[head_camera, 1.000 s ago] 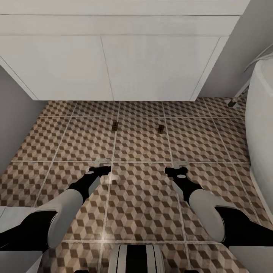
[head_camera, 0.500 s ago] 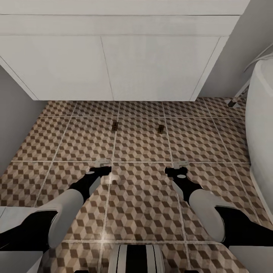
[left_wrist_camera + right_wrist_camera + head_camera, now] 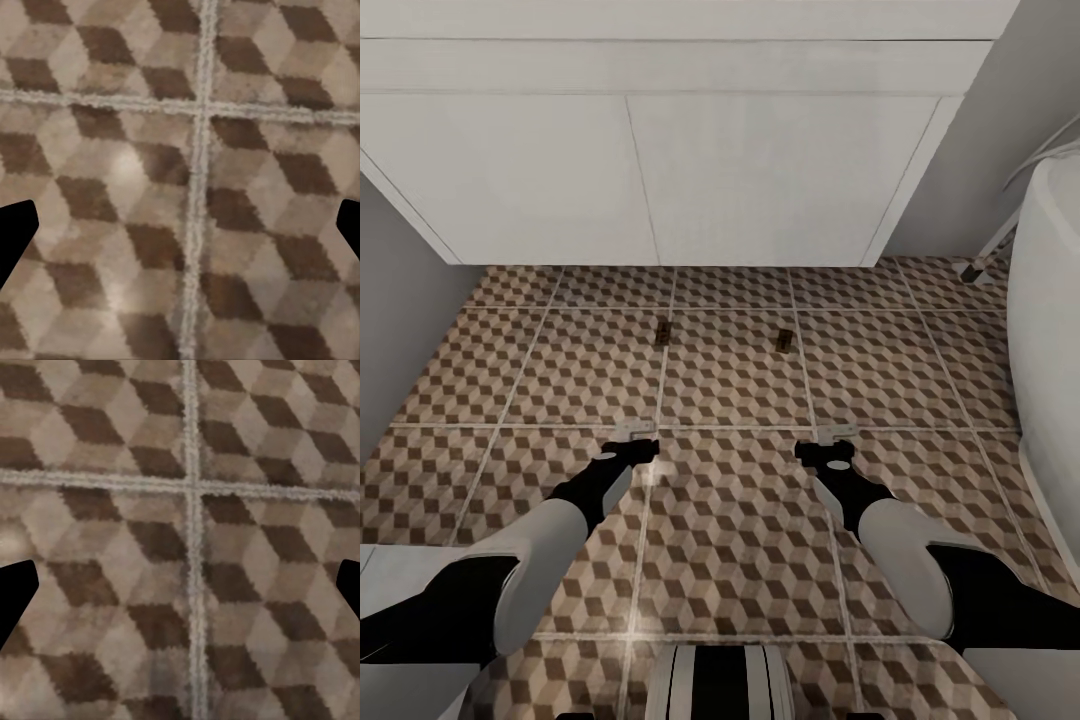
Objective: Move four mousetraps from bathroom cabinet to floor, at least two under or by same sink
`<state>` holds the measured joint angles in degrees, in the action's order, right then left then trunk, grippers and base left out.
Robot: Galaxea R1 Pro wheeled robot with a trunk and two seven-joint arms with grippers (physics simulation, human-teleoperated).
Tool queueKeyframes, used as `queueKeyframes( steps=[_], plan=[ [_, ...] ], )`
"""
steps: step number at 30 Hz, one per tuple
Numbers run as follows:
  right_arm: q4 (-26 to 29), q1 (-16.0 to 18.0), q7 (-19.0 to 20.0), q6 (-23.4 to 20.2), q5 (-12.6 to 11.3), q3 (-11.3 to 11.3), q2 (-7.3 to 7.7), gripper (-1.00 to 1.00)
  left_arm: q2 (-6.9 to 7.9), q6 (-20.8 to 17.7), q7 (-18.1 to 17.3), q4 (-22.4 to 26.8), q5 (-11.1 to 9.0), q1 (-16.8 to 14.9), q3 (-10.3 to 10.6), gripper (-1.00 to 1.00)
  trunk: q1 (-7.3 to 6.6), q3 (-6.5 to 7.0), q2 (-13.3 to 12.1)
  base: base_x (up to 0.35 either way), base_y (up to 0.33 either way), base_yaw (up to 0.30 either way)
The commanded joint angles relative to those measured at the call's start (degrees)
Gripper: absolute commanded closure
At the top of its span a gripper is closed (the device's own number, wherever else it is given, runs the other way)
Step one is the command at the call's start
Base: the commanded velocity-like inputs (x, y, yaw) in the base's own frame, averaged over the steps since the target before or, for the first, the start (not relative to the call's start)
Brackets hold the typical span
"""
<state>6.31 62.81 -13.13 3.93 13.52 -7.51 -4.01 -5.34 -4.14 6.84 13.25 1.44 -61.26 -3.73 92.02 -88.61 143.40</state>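
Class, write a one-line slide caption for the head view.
Two mousetraps on patterned floor before white vanity, both grippers empty.

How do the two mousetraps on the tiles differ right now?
The left mousetrap lies right at a grout line; the right mousetrap lies inside its tile. The left one sits slightly nearer the white vanity; the right one looks a little broader and more skewed. Both are small brown boards flat on the bathroom floor, apart from both grippers.
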Motion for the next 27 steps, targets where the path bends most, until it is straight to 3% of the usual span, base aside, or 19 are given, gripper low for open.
queueKeyframes(
  steps=[1,27],
  plan=[
    [-0.07,0.03,-0.14,0.20,0.53,-0.48,-0.03,-1.00,-0.09,-0.31,0.10,0.12,0.15,0.00,-0.38,-1.00,-0.01,-0.03,0.01,0.000,0.000,0.000],
    [-0.07,0.03,-0.14,0.20,0.51,-0.40,0.05,-1.00,-0.28,-0.16,0.28,0.02,0.05,0.00,-0.34,-1.00,-0.01,-0.03,0.01,0.000,0.000,0.000]
  ],
)
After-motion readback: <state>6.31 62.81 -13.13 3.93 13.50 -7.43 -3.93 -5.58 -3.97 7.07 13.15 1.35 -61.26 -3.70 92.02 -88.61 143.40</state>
